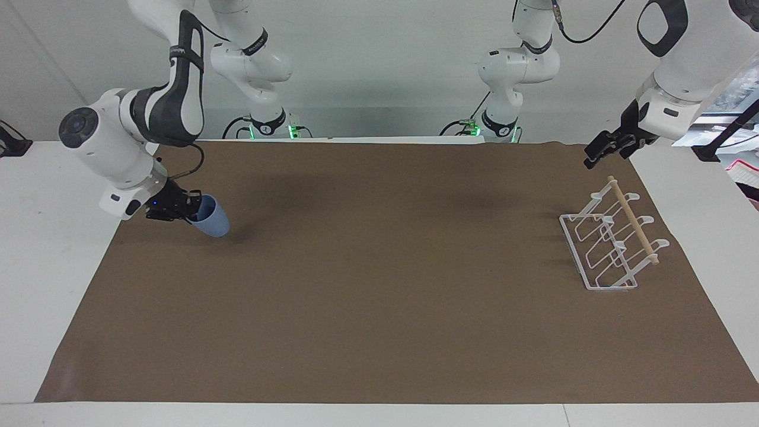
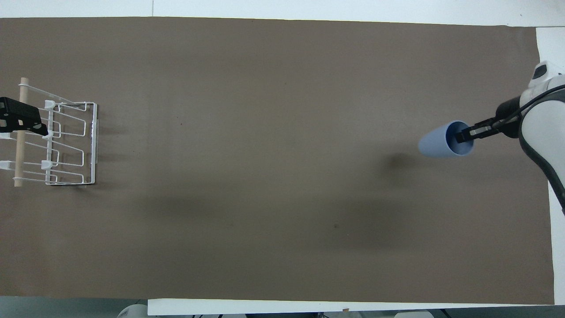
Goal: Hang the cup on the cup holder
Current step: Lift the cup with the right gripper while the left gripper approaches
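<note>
The light blue cup [image 1: 213,222] hangs tilted in my right gripper [image 1: 191,210], which is shut on its rim with one finger inside the mouth. The cup is lifted off the brown mat at the right arm's end of the table. In the overhead view the cup [image 2: 437,142] points its base toward the table's middle, and the right gripper [image 2: 464,134] shows at its mouth. The white wire cup holder [image 1: 633,220] with its wooden dowel stands at the left arm's end; it also shows in the overhead view [image 2: 94,145]. My left gripper [image 1: 606,155] waits open in the air over the holder's dowel side [image 2: 22,123].
A brown mat [image 1: 379,284] covers most of the white table [image 1: 35,237]. The cup's shadow [image 2: 397,161] lies on the mat beside it. The arms' bases [image 1: 267,124] stand at the table's robot edge.
</note>
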Robot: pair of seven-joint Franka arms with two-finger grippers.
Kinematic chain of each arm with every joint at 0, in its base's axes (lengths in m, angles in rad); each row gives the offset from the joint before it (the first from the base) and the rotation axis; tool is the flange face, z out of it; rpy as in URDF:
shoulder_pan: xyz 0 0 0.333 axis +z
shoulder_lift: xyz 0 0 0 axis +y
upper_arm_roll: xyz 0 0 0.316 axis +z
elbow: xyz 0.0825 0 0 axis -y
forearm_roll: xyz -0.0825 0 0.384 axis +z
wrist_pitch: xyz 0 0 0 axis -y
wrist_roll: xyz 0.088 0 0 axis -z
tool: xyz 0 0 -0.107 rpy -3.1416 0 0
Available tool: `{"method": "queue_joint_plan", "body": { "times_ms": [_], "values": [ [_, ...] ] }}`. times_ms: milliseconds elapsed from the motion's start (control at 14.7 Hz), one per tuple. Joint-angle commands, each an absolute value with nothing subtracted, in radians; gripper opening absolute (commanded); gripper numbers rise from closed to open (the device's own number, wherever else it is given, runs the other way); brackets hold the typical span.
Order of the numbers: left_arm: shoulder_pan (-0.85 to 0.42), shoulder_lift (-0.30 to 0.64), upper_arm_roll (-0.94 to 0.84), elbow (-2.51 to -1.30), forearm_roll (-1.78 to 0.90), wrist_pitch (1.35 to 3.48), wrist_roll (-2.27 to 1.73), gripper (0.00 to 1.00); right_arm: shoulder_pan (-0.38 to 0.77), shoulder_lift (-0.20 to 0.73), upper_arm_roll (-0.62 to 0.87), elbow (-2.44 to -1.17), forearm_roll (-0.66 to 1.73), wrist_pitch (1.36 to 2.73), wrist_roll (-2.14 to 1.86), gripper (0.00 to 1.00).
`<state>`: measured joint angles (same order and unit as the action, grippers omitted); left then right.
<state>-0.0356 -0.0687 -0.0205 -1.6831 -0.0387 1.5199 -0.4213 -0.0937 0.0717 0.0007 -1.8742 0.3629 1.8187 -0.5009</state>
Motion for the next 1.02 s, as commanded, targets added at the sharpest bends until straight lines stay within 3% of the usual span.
{"method": "queue_joint_plan", "body": {
  "times_ms": [0, 136, 545, 955],
  "values": [
    [-0.07, -0.071, -0.021, -1.709, -0.096, 1.569, -0.659, 1.0, -0.013, 0.078, 0.005, -1.859, 0.628, 1.813, -0.455, 0.0],
    [-0.087, -0.069, -0.02, -1.709, -0.197, 1.603, -0.904, 1.0, 0.067, 0.078, 0.005, -1.859, 0.812, 1.822, -0.308, 0.0],
    [-0.166, -0.077, -0.021, -1.75, -0.357, 1.712, -1.503, 0.98, 0.363, 0.078, 0.005, -1.874, 1.09, 2.1, 0.007, 0.0],
    [-0.219, -0.091, -0.023, -1.776, -0.543, 1.735, -1.546, 0.94, 0.525, 0.071, 0.005, -1.913, 1.38, 2.258, 0.113, 0.0]
  ]
}}
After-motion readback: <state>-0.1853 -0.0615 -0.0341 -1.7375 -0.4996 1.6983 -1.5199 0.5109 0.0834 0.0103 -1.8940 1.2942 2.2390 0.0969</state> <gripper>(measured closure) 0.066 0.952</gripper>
